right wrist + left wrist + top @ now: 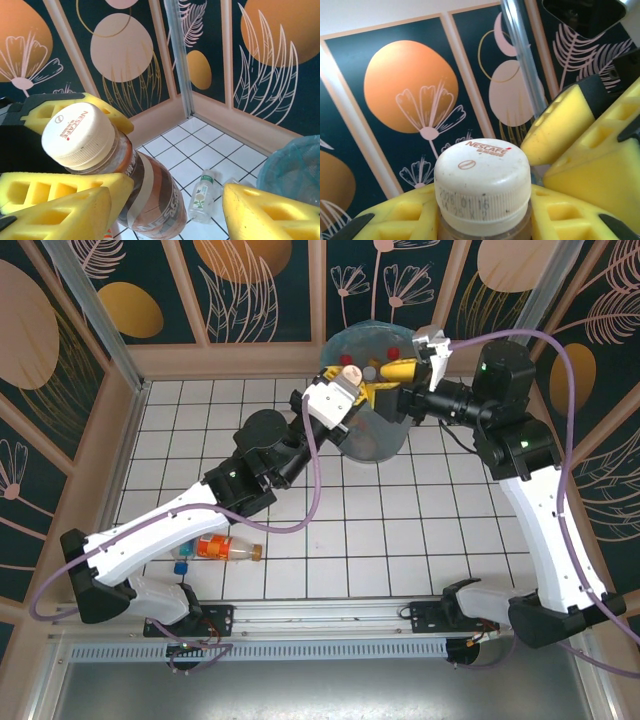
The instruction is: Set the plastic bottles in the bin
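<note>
My left gripper is shut on the neck of a brown coffee bottle with a white cap, held over the near rim of the bin. Its yellow fingers press either side just under the cap. My right gripper hangs over the bin, open, right beside that bottle; the bottle's body lies between its fingers, against the left one. Red caps of other bottles show inside the bin. On the floor near the left arm's base lies an orange-labelled bottle.
A small clear bottle with a green label lies on the white tiles below the grippers, beside the bin's blue bag. Another small bottle rests by the orange-labelled one. Patterned walls close in the tiled floor on three sides.
</note>
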You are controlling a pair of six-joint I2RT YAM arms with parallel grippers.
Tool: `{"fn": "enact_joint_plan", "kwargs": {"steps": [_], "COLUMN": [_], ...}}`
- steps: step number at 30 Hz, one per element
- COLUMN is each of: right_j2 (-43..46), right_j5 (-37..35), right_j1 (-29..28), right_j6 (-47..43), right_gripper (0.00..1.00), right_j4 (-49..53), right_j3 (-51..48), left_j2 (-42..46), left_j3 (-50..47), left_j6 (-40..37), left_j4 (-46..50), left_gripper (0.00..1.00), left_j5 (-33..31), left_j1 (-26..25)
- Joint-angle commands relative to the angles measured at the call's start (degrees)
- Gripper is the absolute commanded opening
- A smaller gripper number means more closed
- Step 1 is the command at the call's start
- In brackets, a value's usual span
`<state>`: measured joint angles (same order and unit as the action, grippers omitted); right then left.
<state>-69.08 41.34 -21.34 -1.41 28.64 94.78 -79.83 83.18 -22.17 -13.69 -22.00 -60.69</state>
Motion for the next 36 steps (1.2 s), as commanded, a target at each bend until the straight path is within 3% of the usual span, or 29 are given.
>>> {"fn": "enact_joint_plan", "kwargs": {"steps": [1, 11, 21, 27, 33, 36], "right_j2": [2.0, 2.0, 3.7, 3.7, 2.5, 1.7], "right_j5": [9.1, 8.9, 0.1, -4.5, 7.3, 8.1], "right_j1": [-1.2, -1.3, -1.0, -0.9, -1.0, -1.1], "right_j6": [-1.5, -3.4, -4.3, -5.2, -4.6, -4.8], "right_gripper": [0.62, 0.64, 0.70, 0.68, 0.68, 0.67], "right_j4": [-2.8, -2.4, -2.6, -0.8, -1.2, -0.4], "right_j3": [-0.1, 3.1, 3.2, 4.1, 3.5, 3.3], "left_j2": [0.0, 1.2, 1.3, 2.8, 2.9, 2.4], "left_j3": [0.8, -0.8, -1.8, -3.1, -2.9, -2.2], "left_j6": [1.9, 1.7, 2.4, 2.8, 3.4, 3.8], "left_j4": [3.7, 5.0, 5.1, 4.6, 5.0, 5.1], "left_gripper": [0.00, 0.00, 0.00, 0.00, 0.00, 0.00], "left_j5": [5.9, 7.2, 7.9, 8.3, 9.4, 10.6], "left_j1": [0.2, 0.2, 0.2, 0.2, 0.2, 0.2]}}
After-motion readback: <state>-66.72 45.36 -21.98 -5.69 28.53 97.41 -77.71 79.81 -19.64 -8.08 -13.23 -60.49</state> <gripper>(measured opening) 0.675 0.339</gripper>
